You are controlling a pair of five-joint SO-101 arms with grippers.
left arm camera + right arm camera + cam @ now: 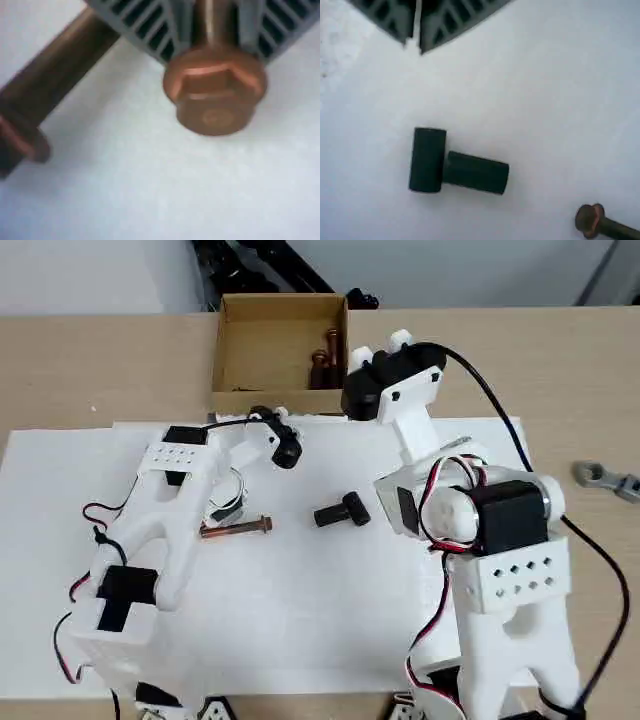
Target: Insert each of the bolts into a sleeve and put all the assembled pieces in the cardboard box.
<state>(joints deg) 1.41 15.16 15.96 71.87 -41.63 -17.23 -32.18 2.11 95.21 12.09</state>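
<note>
Covering most of a tan wooden table (60, 360), a white sheet (300, 620) carries both arms; beyond the table's far edge the room is a pale grey backdrop (480, 270) with some dark equipment (260, 265) behind the box.

At the left, the left gripper (215, 45) is clenched on a copper bolt (215, 92), the shank pinched between the ribbed jaws and the hex head sticking out low over the sheet. A second bolt (235, 528) lies flat on the sheet just beside it.

The cardboard box (217, 350) sits past the sheet's far edge, with a few assembled pieces (325, 355) leaning in its right-hand corner.

Near the sheet's middle, two black sleeves (476, 172) lie on their sides and touch, the end of one butting the other's flank.

To their right, the right gripper (416, 45) hangs over bare sheet, jaws pressed together with nothing between them.

At the far right, a small metal tool (605, 478) rests on the bare wood.
</note>
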